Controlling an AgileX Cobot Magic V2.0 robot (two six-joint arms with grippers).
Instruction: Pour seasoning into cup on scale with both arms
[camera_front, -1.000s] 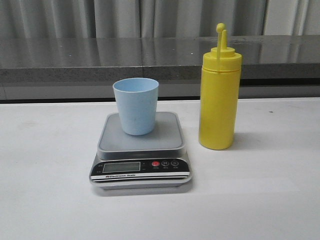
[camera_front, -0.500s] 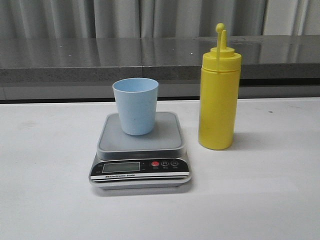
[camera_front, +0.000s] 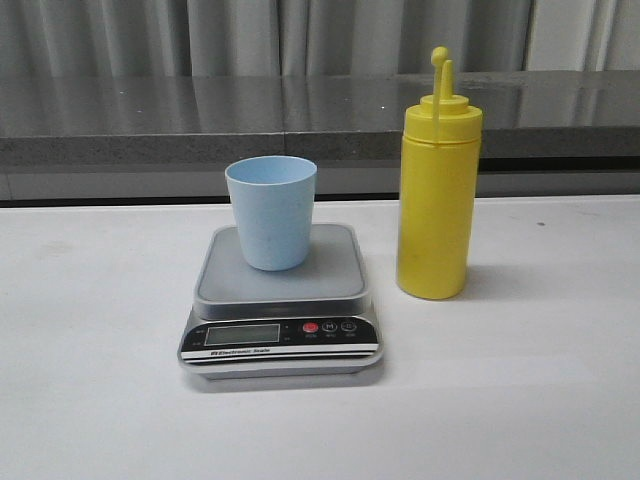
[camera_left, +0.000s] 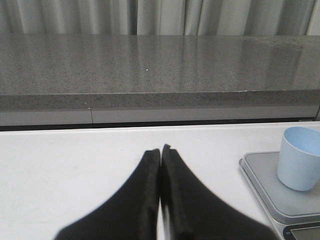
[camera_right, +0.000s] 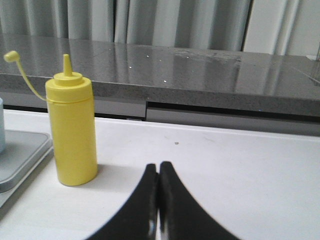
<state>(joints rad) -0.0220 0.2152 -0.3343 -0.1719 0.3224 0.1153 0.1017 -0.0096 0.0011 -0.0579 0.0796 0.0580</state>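
Observation:
The light blue cup (camera_front: 271, 212) stands upright on the grey platform of the scale (camera_front: 282, 300) at the table's middle. The yellow seasoning bottle (camera_front: 438, 190) stands upright to the right of the scale, its tethered cap off the nozzle. No arm shows in the front view. In the left wrist view my left gripper (camera_left: 160, 150) is shut and empty, with the cup (camera_left: 300, 157) and scale (camera_left: 270, 192) off to one side. In the right wrist view my right gripper (camera_right: 158, 166) is shut and empty, with the bottle (camera_right: 71, 132) apart from it.
A dark grey stone ledge (camera_front: 200, 120) runs along the back of the white table (camera_front: 520, 400), with grey curtains behind it. The scale's edge also shows in the right wrist view (camera_right: 20, 160).

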